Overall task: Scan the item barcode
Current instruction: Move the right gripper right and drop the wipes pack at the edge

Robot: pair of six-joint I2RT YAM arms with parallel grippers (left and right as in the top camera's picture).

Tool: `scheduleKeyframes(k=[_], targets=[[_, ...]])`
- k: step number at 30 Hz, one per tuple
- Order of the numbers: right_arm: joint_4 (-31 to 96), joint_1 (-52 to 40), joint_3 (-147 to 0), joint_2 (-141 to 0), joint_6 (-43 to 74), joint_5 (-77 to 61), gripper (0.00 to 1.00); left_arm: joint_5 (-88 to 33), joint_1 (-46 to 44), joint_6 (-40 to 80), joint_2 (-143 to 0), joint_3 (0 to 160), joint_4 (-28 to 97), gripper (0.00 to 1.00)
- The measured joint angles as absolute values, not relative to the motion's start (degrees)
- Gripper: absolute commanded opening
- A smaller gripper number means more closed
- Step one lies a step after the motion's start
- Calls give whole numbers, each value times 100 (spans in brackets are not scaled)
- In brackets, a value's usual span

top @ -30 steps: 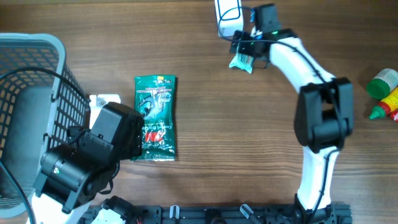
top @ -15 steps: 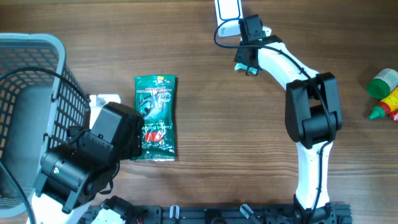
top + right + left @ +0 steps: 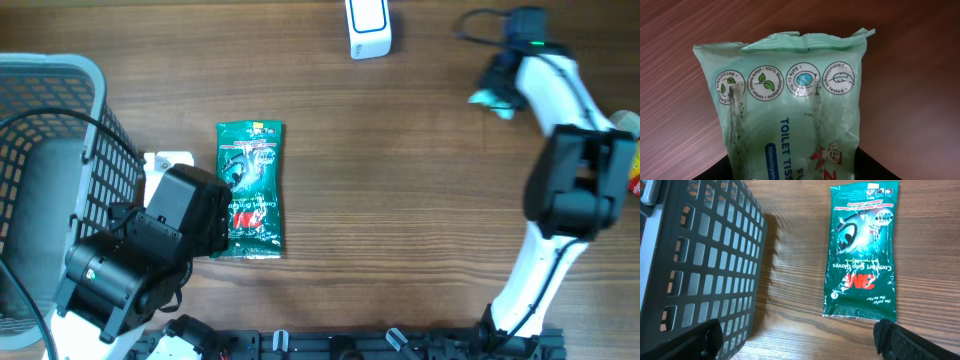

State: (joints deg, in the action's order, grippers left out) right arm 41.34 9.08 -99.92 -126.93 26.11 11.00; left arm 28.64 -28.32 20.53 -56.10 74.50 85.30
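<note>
Right hand (image 3: 497, 95) grips the tissue pack (image 3: 790, 110).

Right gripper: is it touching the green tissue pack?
Touching. The right wrist view shows the tissue pack up off the table, its lower end clamped in the right gripper.

The wooden table (image 3: 400, 220) carries a grey basket (image 3: 50, 66), a green glove packet (image 3: 255, 170) and a white scanner (image 3: 367, 27).

Glossy plastic pkt (image 3: 790, 115) (crinkled), matt wood-grain table (image 3: 400, 200)
</note>
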Motion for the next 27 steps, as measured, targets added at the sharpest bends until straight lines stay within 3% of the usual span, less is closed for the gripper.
scheduleKeyframes(k=[3,6,11,18,27], targets=[[4154,1549,-9992,-12685,2425,1144,67,2864,-2832,2053,-5610,7450,8532,100],[4154,2025,-9992,-12685,2333,1166,99,2864,-2832,2053,-5610,7450,8532,100],[4338,2482,-10036,-12685,2086,1166,99,2864,-2832,2053,-5610,7450,8530,100],[5218,2185,-10112,-12197,2003,576,100,2864,-2832,2053,-5610,7450,8530,100],[6281,290,-10175,-11327,2003,-1507,100,2864,-2832,2053,-5610,7450,8532,100]])
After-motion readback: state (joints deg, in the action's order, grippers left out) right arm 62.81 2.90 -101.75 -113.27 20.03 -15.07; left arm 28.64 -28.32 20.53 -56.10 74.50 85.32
